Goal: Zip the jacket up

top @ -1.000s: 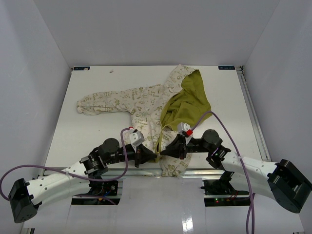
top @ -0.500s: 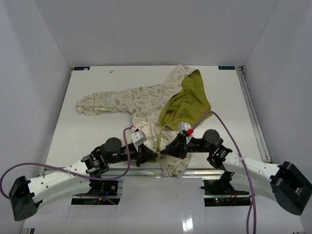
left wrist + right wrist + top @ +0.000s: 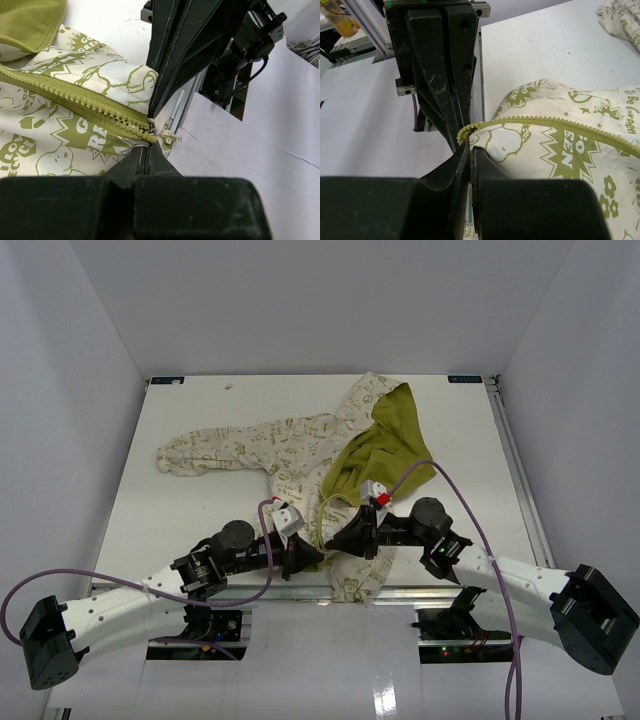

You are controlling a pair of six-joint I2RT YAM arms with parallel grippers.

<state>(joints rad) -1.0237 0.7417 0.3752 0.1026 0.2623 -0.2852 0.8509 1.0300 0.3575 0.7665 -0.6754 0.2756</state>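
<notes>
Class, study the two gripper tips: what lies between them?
The bottom end of the jacket's zipper, pinched by left gripper and right gripper; the left wrist view shows it.

Two grippers at the bottom hem of a jacket spread on a white table.

The jacket (image 3: 295,450) lay flat on the table (image 3: 200,520), with one patterned sleeve (image 3: 200,453) stretched out to its left. Its green lining (image 3: 385,445) was folded open along its right side. At the jacket's near hem, the left gripper (image 3: 312,558) and the right gripper (image 3: 336,543) pointed toward each other, jaws pinched together and tips just beside the open front edge. The left arm (image 3: 110,608) and right arm (image 3: 520,580) reached in from either side below the jacket.
</notes>
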